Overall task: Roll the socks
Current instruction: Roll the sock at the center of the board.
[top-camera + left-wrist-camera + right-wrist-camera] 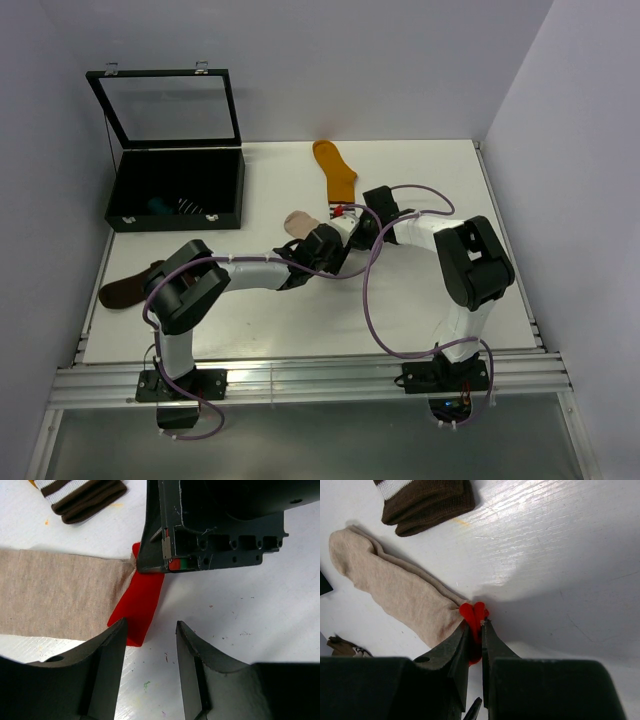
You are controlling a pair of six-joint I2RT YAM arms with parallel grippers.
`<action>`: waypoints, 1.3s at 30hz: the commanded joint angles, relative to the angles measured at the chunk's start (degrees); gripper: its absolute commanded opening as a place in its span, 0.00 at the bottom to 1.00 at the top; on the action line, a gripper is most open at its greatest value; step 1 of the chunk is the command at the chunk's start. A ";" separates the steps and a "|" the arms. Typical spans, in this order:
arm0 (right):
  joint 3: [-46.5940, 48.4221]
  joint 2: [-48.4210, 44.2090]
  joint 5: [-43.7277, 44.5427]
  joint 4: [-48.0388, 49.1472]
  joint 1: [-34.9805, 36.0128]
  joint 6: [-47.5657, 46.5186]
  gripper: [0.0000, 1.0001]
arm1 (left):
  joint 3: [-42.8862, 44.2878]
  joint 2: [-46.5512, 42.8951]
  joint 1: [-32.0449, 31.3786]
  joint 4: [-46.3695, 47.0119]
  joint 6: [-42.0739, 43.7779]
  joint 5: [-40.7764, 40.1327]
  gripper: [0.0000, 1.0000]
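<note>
A beige sock (395,590) lies flat on the white table, and its red end (476,611) is pinched between my right gripper's (476,622) shut fingers. In the left wrist view the beige sock (55,592) stretches left from the red end (142,600), with the right gripper (145,567) clamped on it from above. My left gripper (151,625) is open and empty, its left finger over the red end's edge. From above, the two grippers meet, left (330,243) and right (350,215), beside the beige sock (298,222).
A mustard sock (335,170) lies behind the grippers, with a brown white-striped cuff (425,500) close by. A brown sock (130,288) lies at the left edge. An open black case (178,190) at the back left holds a teal sock (157,207) and a striped sock (185,207).
</note>
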 commanded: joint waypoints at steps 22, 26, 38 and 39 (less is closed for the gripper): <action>2.14 2.19 -0.24 -2.12 0.17 -1.52 0.00 | 3.93 2.55 -0.38 0.26 1.83 -3.91 0.49; 1.97 2.19 -0.33 -2.03 0.17 -1.52 0.00 | 3.94 2.91 -0.38 -1.06 0.95 -3.56 0.49; 1.88 2.10 -1.47 -1.68 0.26 -1.61 0.00 | 7.00 7.39 -0.47 -9.67 -1.08 -12.16 0.49; 1.88 2.10 -1.64 -1.59 0.26 -1.60 0.00 | 7.36 7.74 -0.38 -10.46 -1.16 -12.43 0.49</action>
